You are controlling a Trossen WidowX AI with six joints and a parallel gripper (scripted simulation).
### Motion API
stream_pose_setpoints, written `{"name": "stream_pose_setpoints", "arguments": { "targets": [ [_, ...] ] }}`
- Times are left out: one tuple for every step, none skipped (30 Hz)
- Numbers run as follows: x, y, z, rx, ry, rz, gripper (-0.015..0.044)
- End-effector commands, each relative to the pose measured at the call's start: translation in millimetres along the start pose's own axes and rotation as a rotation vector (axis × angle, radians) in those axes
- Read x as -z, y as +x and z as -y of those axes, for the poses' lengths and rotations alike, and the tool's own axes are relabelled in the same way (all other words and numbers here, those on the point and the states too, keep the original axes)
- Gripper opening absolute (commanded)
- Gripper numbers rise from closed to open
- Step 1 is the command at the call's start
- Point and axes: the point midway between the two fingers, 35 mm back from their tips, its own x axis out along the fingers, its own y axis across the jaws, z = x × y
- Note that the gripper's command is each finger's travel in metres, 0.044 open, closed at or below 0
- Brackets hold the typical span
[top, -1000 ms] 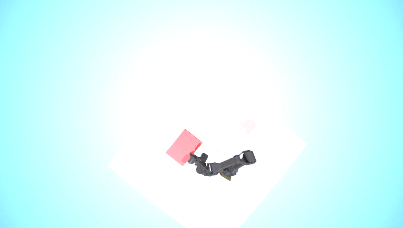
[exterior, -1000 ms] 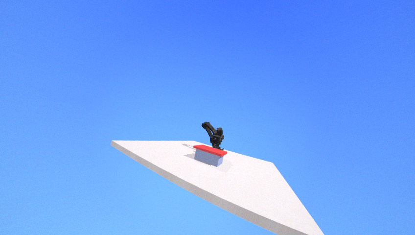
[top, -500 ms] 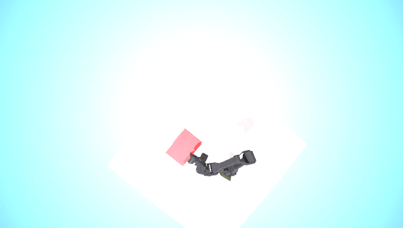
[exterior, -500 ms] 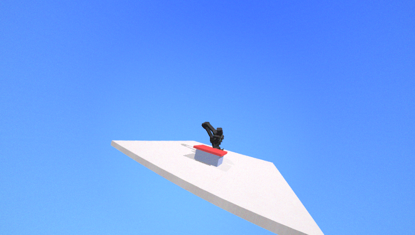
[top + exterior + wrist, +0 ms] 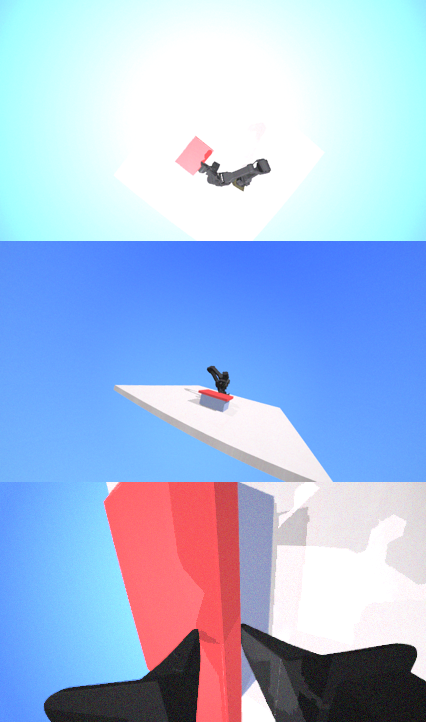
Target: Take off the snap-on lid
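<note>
The red lid [image 5: 191, 155] [image 5: 215, 394] [image 5: 160, 572] lies flat on top of the blue-grey storage box [image 5: 213, 402] [image 5: 256, 562]. The box stands upright on the table. My gripper [image 5: 218, 632] is shut on the lid's near edge: in the wrist view one dark fingertip lies against its top face and the other against its underside, beside the box wall. In the top view the gripper [image 5: 202, 164] is at the lid's lower right edge. In the exterior view the fingers are mostly hidden behind the lid. No gap shows between lid and box.
The white table [image 5: 167, 191] [image 5: 253, 432] carries the box. The arm [image 5: 239, 174] [image 5: 219, 376] rises beside the box, on its lower right in the top view and behind it in the exterior view. Shadows of the arm and the box fall on the table.
</note>
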Motion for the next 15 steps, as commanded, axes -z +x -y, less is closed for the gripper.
{"name": "stream_pose_setpoints", "arguments": {
  "targets": [
    [0.1, -1.8, -2.0, -0.004, 0.000, 0.000, 0.0000],
    [0.1, -2.0, -2.2, -0.004, 0.000, 0.000, 0.0000],
    [0.1, -2.1, -2.3, -0.004, 0.000, 0.000, 0.0000],
    [0.1, -2.2, -2.5, -0.004, 0.000, 0.000, 0.0000],
    [0.1, -2.3, -2.6, -0.004, 0.000, 0.000, 0.0000],
    [0.1, -2.5, -2.8, -0.004, 0.000, 0.000, 0.0000],
    [0.1, -2.6, -2.9, -0.004, 0.000, 0.000, 0.0000],
    [0.1, -2.7, -3.1, -0.004, 0.000, 0.000, 0.0000],
    [0.1, -2.9, -3.2, -0.004, 0.000, 0.000, 0.0000],
    [0.1, -3.0, -3.4, -0.004, 0.000, 0.000, 0.0000],
    [0.1, -3.1, -3.5, -0.004, 0.000, 0.000, 0.0000],
    [0.1, -3.3, -3.7, -0.004, 0.000, 0.000, 0.0000],
    [0.1, -3.4, -3.8, -0.004, 0.000, 0.000, 0.0000],
    [0.1, -3.5, -4.0, -0.004, 0.000, 0.000, 0.0000],
    [0.1, -3.7, -4.1, -0.004, 0.000, 0.000, 0.0000]
  ]
}}
